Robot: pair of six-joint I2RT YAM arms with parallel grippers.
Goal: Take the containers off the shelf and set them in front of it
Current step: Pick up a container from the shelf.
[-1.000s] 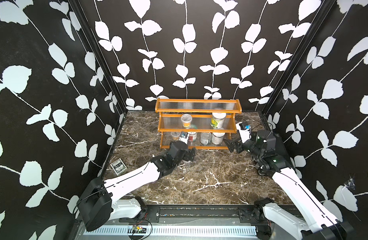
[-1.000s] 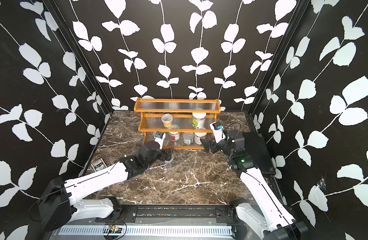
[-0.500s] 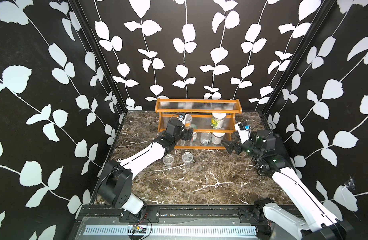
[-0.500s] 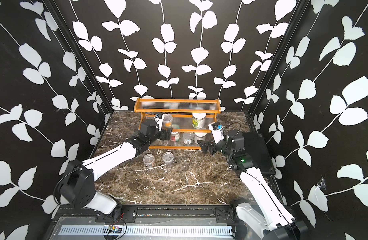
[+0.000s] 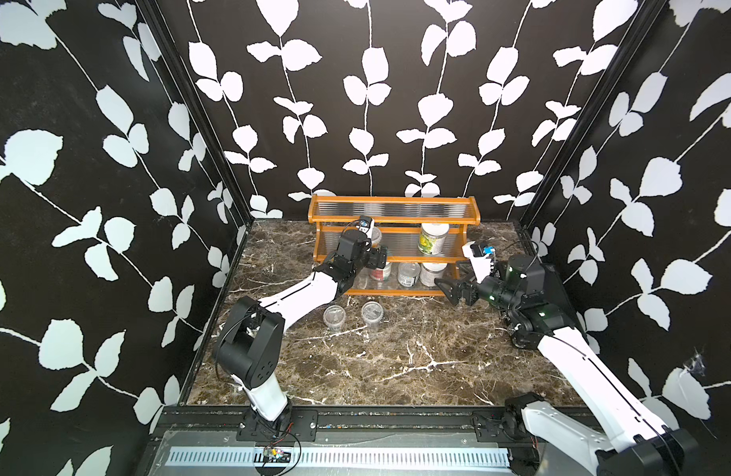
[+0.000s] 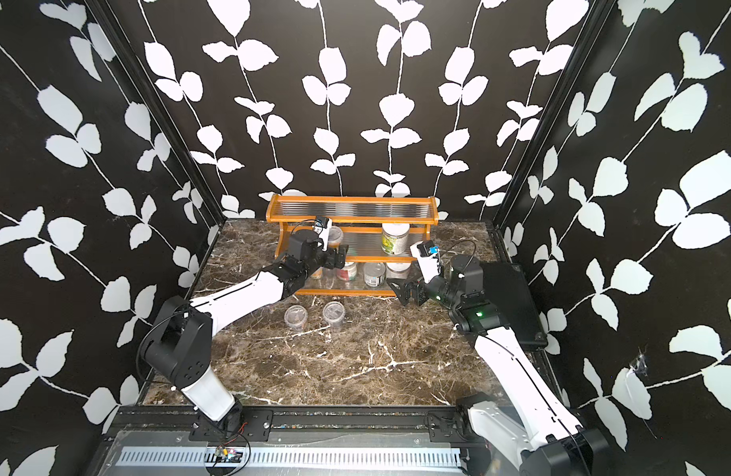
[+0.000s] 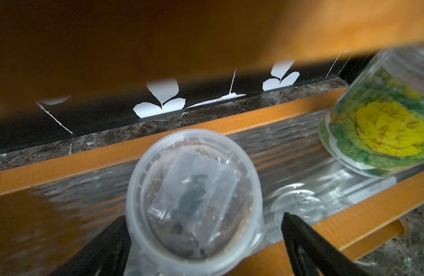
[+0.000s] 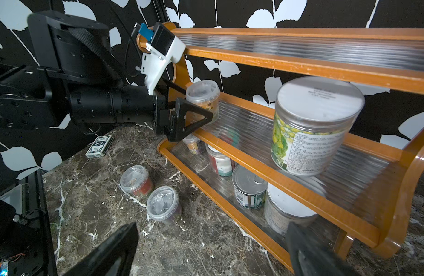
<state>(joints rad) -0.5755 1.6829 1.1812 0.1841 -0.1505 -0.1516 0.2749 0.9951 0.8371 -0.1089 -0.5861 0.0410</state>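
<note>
watching my left gripper (image 5: pixel 378 253), jaws spread wide either side of the clear cup (image 5: pixel 377 237) on the shelf (image 5: pixel 392 204), frame centre; right gripper (image 5: pixel 445 291) spread too, empty.

My left arm (image 5: pixel 297 296) is bent at the elbow, and in both top views it points out toward 1 o'clock. My left gripper (image 5: pixel 378 259) sits at the end of it, with its jaws wide apart. My right arm (image 5: pixel 582 362) stretches toward 11 o'clock. Its wrist is bent, so my right gripper (image 5: pixel 449 288) points to 9 o'clock, jaws wide apart too. My two grippers are well apart.
</note>
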